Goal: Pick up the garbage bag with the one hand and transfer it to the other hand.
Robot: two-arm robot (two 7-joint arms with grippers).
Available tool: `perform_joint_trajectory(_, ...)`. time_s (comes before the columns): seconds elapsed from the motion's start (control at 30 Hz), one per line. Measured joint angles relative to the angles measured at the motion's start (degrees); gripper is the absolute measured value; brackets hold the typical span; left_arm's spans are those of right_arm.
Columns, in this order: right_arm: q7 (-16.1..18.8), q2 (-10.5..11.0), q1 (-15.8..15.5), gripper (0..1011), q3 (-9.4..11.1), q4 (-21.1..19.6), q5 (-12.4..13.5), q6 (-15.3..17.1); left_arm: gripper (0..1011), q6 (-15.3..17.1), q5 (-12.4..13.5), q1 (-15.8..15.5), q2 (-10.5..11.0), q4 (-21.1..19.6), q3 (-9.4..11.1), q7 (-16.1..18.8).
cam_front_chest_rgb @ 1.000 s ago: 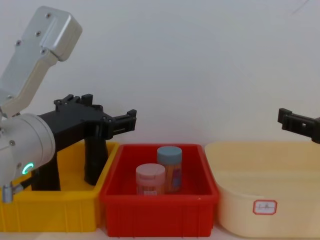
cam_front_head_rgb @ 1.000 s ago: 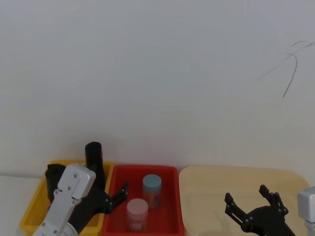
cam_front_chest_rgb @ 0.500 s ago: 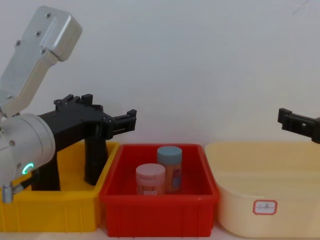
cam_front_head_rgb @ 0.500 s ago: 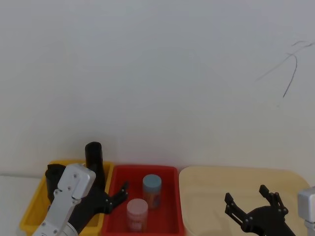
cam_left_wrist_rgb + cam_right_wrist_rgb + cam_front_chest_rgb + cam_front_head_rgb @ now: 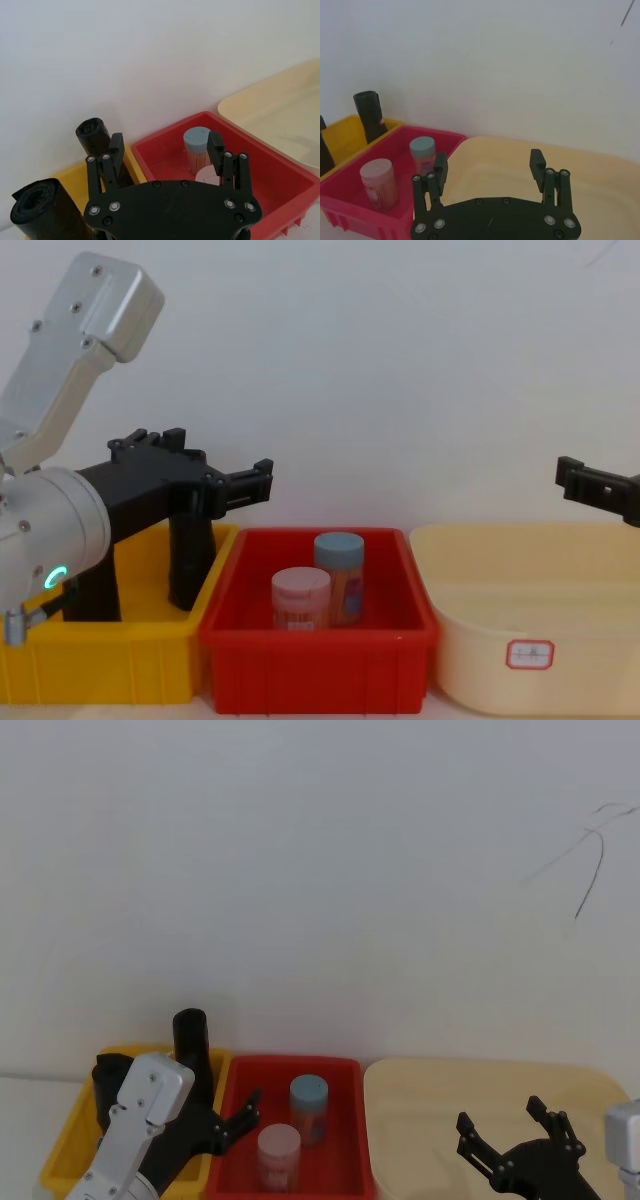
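Two black garbage bag rolls stand upright in the yellow bin (image 5: 100, 670): a taller one (image 5: 190, 1038) at its back right and another (image 5: 104, 1082) nearer the front left. From the chest view the right roll (image 5: 190, 562) is partly behind my left gripper (image 5: 255, 480). The left gripper (image 5: 166, 145) hovers open over the edge between the yellow and red bins, the right roll (image 5: 94, 141) just beyond one finger, nothing held. My right gripper (image 5: 488, 160) hangs open and empty over the cream tub (image 5: 450, 1080).
The red bin (image 5: 310, 670) in the middle holds a blue-lidded jar (image 5: 308, 1105) and a pink-lidded jar (image 5: 278, 1152). The cream tub (image 5: 520, 620) with a small label stands at the right. A white wall rises close behind all three containers.
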Motion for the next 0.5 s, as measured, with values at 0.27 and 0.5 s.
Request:
perform_joint_trajectory(0.27, 0.00, 0.00, 0.00, 1001, 0.00, 0.00, 0.00, 0.00, 1001, 0.00, 0.00, 0.00, 0.00, 0.00, 0.00, 0.00)
perform_joint_trajectory(0.5, 0.00, 0.00, 0.00, 1001, 0.00, 0.00, 0.00, 0.00, 1001, -0.05, -0.01, 0.06, 0.25, -0.02, -0.08, -0.41)
